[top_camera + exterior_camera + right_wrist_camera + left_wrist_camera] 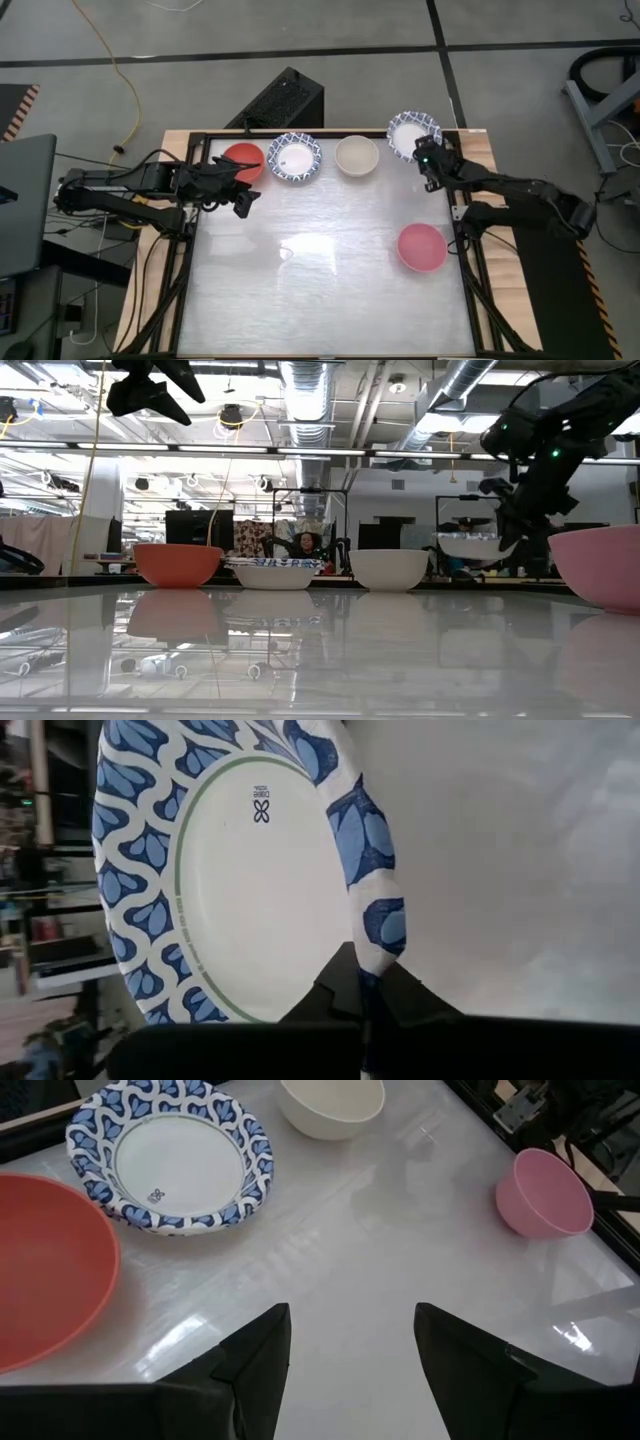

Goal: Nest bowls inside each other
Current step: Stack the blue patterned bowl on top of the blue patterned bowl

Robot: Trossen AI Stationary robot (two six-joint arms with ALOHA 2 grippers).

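We judge this to be a carry step: the right pincer [368, 988] is clenched on the rim of a blue-patterned bowl [413, 131], holding it lifted near the far right corner of the counter [320, 290]. In the low view that bowl [478, 546] hangs clear of the surface, roughly level, while the right wrist view shows its rim pinched between the fingers.

The next move, as we read it, calls for bringing this bowl over its match — the second blue-patterned bowl [294, 157] in the far row — lowering it level so it seats inside, then letting go. The cream bowl [356, 156] stands between the two, so the carry should stay high enough to pass over it.

The left pincer [352, 1348] is released and holds nothing, hovering over the counter's left side just beside the red bowl [243, 162].

The bowls look shallow and light. The patterned ones have wide, flared rims — white inside with a thin green ring. The pink bowl [421, 247] stands alone at the right, well apart from the far row.
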